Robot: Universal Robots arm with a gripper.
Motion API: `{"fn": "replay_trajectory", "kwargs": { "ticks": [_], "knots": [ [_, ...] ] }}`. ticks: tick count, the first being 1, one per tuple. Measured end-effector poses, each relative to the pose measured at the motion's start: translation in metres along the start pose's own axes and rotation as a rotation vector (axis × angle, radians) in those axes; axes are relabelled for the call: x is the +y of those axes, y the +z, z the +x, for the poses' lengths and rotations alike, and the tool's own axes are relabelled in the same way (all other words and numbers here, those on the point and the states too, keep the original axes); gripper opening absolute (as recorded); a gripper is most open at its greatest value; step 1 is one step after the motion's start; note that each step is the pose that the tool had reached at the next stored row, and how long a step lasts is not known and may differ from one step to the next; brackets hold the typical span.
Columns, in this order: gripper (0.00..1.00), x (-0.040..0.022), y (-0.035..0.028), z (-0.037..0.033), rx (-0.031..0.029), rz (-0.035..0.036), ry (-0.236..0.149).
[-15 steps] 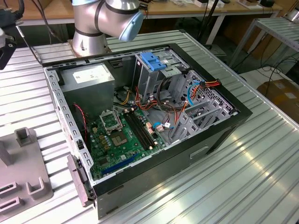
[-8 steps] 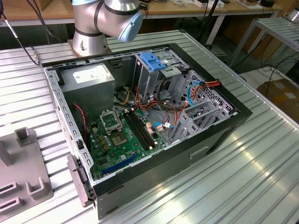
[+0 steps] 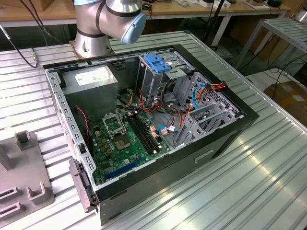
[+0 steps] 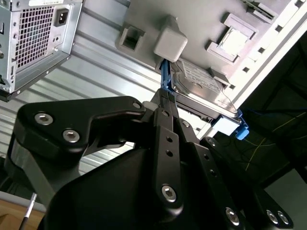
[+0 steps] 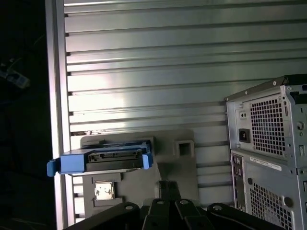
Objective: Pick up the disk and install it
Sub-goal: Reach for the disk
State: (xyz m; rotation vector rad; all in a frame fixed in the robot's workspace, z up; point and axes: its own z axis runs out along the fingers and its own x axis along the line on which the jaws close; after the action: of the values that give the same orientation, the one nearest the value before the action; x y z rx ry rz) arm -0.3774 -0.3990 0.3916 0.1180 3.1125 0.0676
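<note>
Second wrist view puts the black gripper point(image 4: 165, 120) near the disk point(image 4: 201, 81), its tip clear of the blue rail at one corner. It is closed and not touching the rail. In the first wrist view the gripper point(image 5: 165, 203) sits just beside the disk point(image 5: 115, 159), whose connector end faces the camera inside its blue frame. The disk rests on a grey fixture plate point(image 5: 187, 163) near the edge of the slatted table point(image 5: 144, 62), with a small chip point(image 5: 104, 190) in a pocket of the plate close by. The case point(image 5: 268, 143) stands well apart from the disk. In the exterior view the arm point(image 3: 110, 19) rises behind the open case point(image 3: 216, 139), where a blue bracket point(image 3: 158, 62) tops the drive cage.
</note>
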Motion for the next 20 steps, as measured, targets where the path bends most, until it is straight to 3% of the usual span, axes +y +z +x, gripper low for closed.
{"fn": "replay_trajectory", "kwargs": {
  "ticks": [7, 14, 20],
  "knots": [
    [0.1, -0.0015, -0.0004, 0.0195, 0.0, 0.0, 0.0],
    [0.1, -0.0029, -0.001, 0.0472, 0.0, 0.0, 0.0],
    [0.1, 0.006, -0.0007, 0.0623, 0.0001, 0.0002, 0.0]
  ]
}}
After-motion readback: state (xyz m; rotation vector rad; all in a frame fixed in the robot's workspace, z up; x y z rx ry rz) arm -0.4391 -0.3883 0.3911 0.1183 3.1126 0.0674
